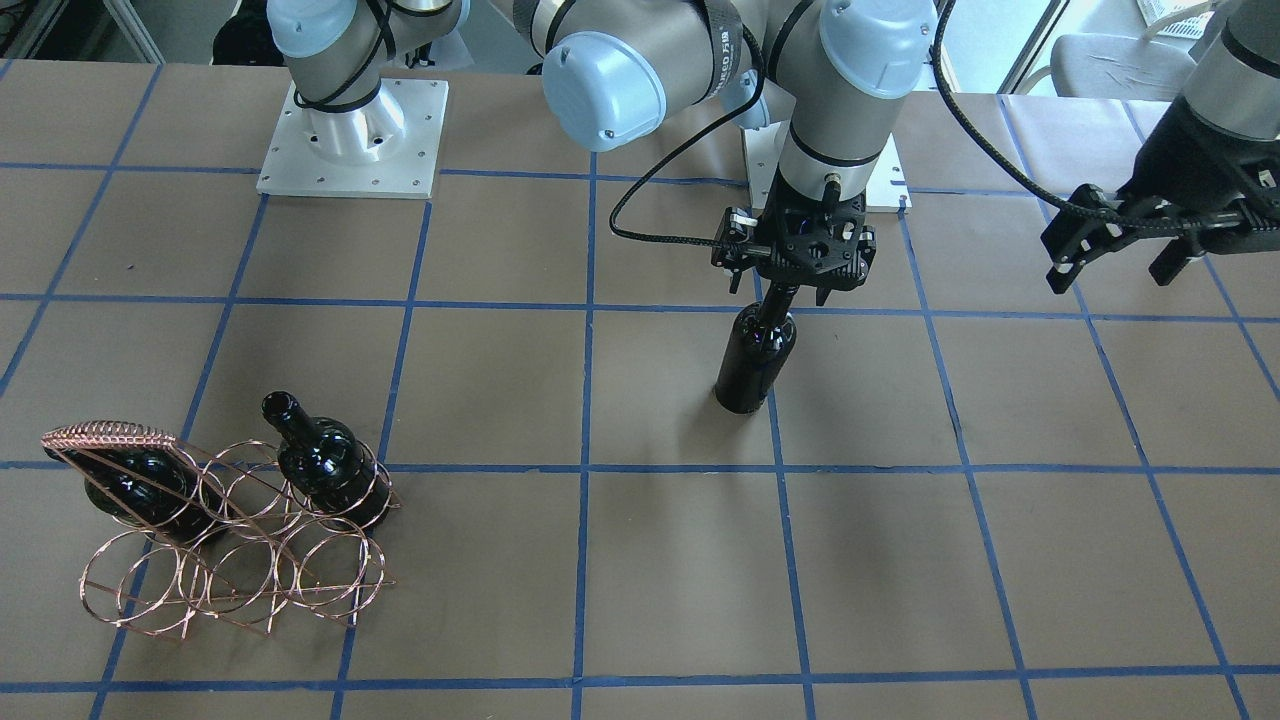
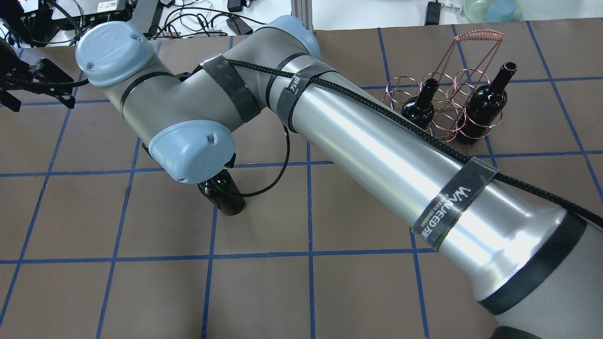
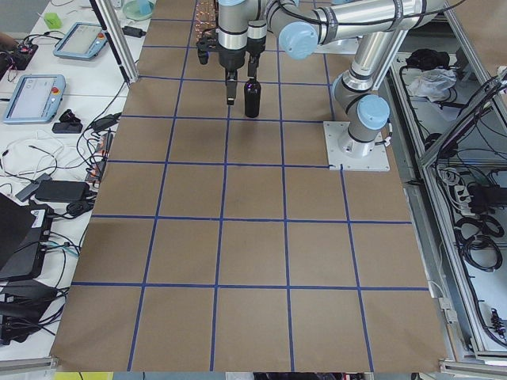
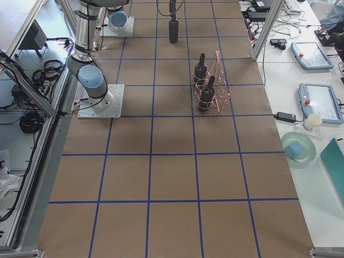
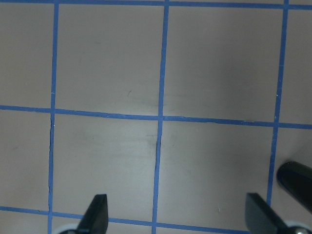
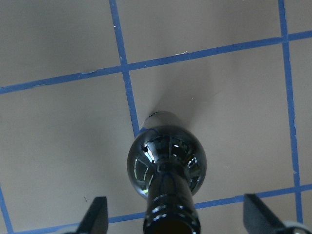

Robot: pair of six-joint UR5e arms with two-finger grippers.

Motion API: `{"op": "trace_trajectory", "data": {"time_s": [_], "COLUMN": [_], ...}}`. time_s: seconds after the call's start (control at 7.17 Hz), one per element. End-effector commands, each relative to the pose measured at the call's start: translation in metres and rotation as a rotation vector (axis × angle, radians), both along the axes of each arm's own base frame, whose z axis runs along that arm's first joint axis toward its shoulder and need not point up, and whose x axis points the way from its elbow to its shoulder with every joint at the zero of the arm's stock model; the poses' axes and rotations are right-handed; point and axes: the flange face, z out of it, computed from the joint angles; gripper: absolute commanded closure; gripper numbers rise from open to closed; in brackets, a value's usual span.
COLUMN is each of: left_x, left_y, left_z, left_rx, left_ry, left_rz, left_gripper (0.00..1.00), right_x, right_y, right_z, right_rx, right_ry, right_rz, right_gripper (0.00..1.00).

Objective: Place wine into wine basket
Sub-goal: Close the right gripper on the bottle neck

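Your wine bottle [image 1: 755, 365] stands upright on the worktop [image 1: 500, 380], its long axis vertical. The right gripper [image 1: 795, 290] hangs straight above it, pointing down, on an arm stretched across into the robot's left half. The right wrist view shows the neck rising between the jaws, which are spread wide on either side and clear of the glass, so nothing is grasped yet. The left gripper [image 1: 1115, 262] hovers off to one side, jaws likewise spread and empty, so the right arm is the nearer one. The wine basket [image 1: 230, 530] sits well apart on the robot's right, with two other bottles [image 1: 320, 460] already in its rings. By my reading you want to clamp on the neck, lift straight up, then carry the bottle across to a free ring
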Motion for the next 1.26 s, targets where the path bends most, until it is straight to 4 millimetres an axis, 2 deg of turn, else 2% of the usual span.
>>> {"op": "trace_trajectory", "data": {"time_s": [0.0, 0.14, 0.28, 0.42, 0.98, 1.12], "left_x": [0.001, 0.001, 0.0, 0.0, 0.0, 0.0], "left_y": [0.001, 0.001, 0.002, 0.003, 0.003, 0.003], "left_z": [-0.001, 0.0, 0.0, 0.0, 0.0, 0.0], "left_rx": [0.007, 0.006, 0.009, 0.012, 0.015, 0.015], "left_ry": [-0.002, 0.006, 0.007, 0.008, 0.009, 0.013], "left_rz": [0.002, 0.003, 0.003, 0.003, 0.003, 0.002], "left_gripper": [0.0, 0.0, 0.0, 0.0, 0.0, 0.0], "right_x": [0.002, 0.002, 0.002, 0.002, 0.0, -0.008], "right_y": [0.001, 0.001, 0.001, 0.001, 0.002, 0.007], "right_z": [-0.004, -0.004, -0.003, -0.002, 0.003, 0.022], "right_rx": [0.014, 0.018, 0.016, 0.015, 0.011, -0.006], "right_ry": [-0.007, -0.011, -0.012, -0.013, -0.017, -0.032], "right_rz": [0.0, 0.0, 0.0, 0.0, -0.003, -0.006], "right_gripper": [0.39, 0.55, 0.63, 0.66, 0.66, 0.68]}}
